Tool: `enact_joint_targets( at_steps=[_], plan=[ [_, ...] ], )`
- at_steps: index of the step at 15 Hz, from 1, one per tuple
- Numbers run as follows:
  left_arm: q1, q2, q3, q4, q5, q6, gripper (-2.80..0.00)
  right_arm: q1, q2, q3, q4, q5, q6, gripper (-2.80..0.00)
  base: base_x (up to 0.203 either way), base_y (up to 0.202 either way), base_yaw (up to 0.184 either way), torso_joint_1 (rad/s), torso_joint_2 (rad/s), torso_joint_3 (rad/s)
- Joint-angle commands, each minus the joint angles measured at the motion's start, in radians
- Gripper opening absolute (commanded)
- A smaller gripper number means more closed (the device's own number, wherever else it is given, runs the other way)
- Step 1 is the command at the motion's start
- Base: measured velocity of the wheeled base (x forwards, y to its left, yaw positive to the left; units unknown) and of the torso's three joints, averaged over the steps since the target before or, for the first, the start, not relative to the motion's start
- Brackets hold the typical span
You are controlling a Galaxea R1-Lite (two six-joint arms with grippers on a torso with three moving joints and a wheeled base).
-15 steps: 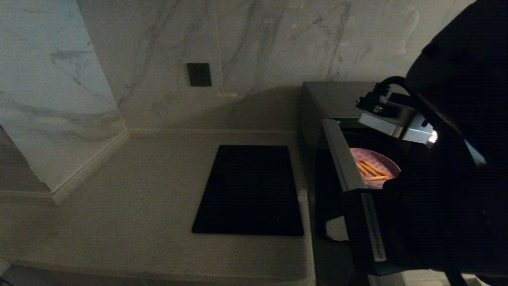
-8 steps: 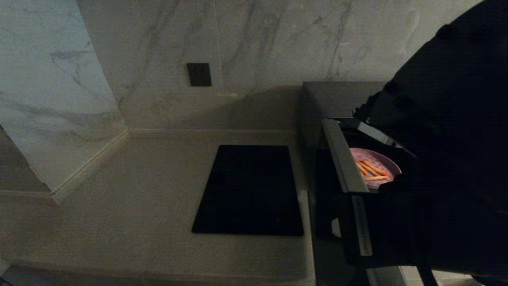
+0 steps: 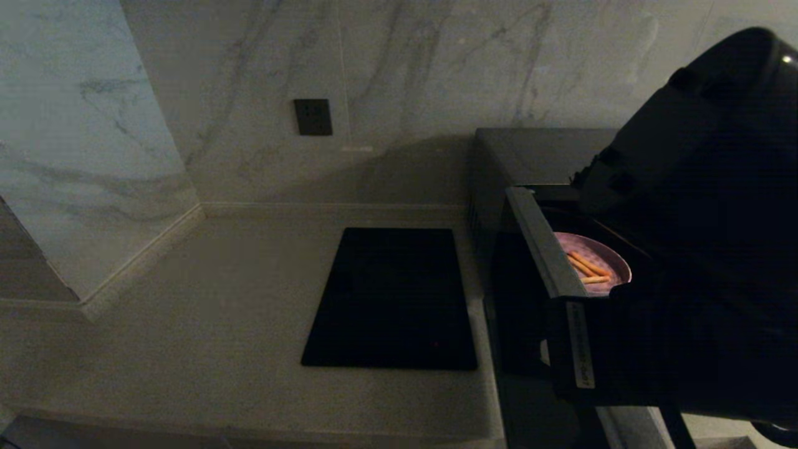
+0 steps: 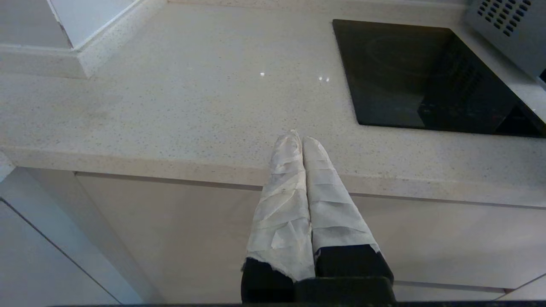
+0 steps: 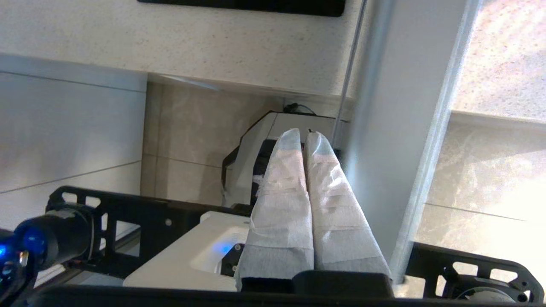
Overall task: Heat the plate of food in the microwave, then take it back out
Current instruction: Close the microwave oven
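Observation:
The pale pink plate of food (image 3: 592,262) with its orange sticks sits inside the dark grey microwave (image 3: 530,156) at the counter's right. The microwave door (image 3: 537,249) stands open, swung out toward me. My right arm covers most of the opening in the head view and hides its own gripper there. In the right wrist view my right gripper (image 5: 304,135) is shut and empty, pointing down beside the grey door (image 5: 396,128). My left gripper (image 4: 302,140) is shut and empty, parked at the counter's front edge.
A flat black cooktop (image 3: 393,299) lies in the counter left of the microwave. The marble wall behind carries a dark outlet (image 3: 313,116). My white and black base (image 5: 192,256) shows below the right gripper, under the counter's edge.
My right arm has turned slightly at the microwave front, and its wrist, seen above the plate a second ago, is now hidden. The door has shifted slightly. The plate has not moved.

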Motion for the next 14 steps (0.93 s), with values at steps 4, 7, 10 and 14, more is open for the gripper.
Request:
enact_joint_targets(
  at_steps=[4, 7, 10, 14],
  plan=[
    [0.0, 0.002, 0.0, 0.0, 0.0, -0.001, -2.8, -0.025, -0.006, 0.011, 0.037, -0.045, 0.036, -2.8, 0.0, 0.0, 0.0, 0.0, 0.0, 0.0],
    [0.0, 0.0, 0.0, 0.0, 0.0, -0.001, -2.8, -0.061, -0.013, 0.03, 0.052, -0.054, 0.049, -2.8, 0.0, 0.0, 0.0, 0.0, 0.0, 0.0],
    [0.0, 0.0, 0.0, 0.0, 0.0, -0.001, -2.8, -0.091, -0.028, 0.043, 0.052, -0.054, 0.051, -2.8, 0.0, 0.0, 0.0, 0.0, 0.0, 0.0],
    [0.0, 0.0, 0.0, 0.0, 0.0, -0.001, -2.8, -0.146, -0.043, 0.056, 0.052, -0.057, 0.051, -2.8, 0.0, 0.0, 0.0, 0.0, 0.0, 0.0]
  ],
)
